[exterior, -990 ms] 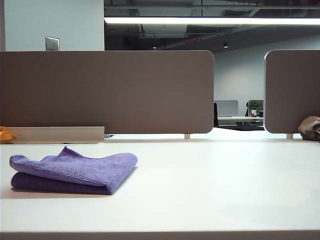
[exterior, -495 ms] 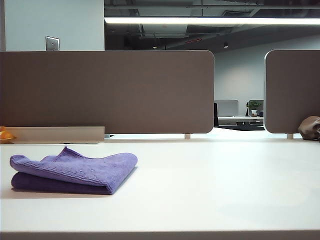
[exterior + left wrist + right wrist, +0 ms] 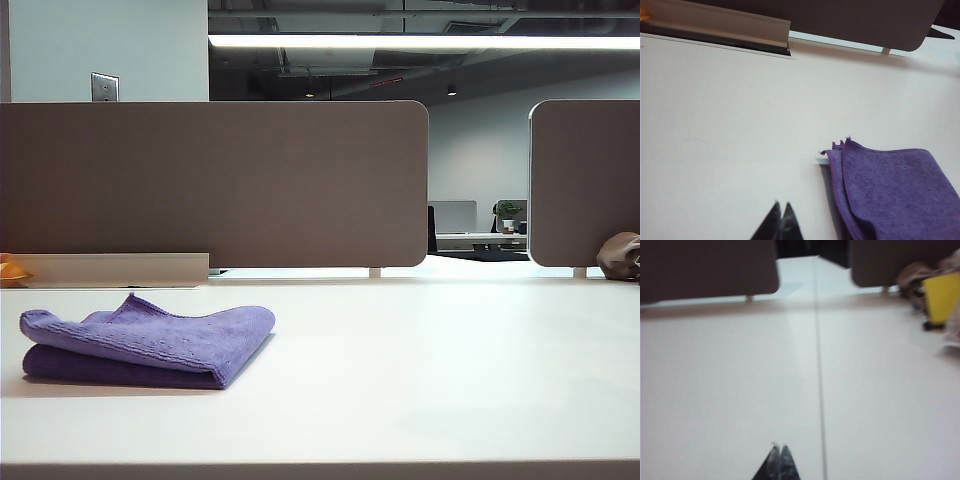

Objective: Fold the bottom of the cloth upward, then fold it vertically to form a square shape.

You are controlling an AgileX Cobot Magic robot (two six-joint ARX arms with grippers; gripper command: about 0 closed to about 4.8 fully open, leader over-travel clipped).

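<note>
No lettering, label, brand mark, number or sign can be read anywhere in these views. The purple cloth [image 3: 150,345] carries no visible tag or print, the grey divider panels [image 3: 215,185] are blank, and the wall plate [image 3: 104,87] behind them shows no marking. A yellow object [image 3: 941,301] at the edge of the right wrist view is too blurred for any writing on it to be made out.

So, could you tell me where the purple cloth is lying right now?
In the exterior view the cloth lies folded on the left of the white table, in front of the brown divider panel; the shut left gripper hangs beside it, not touching.
</note>
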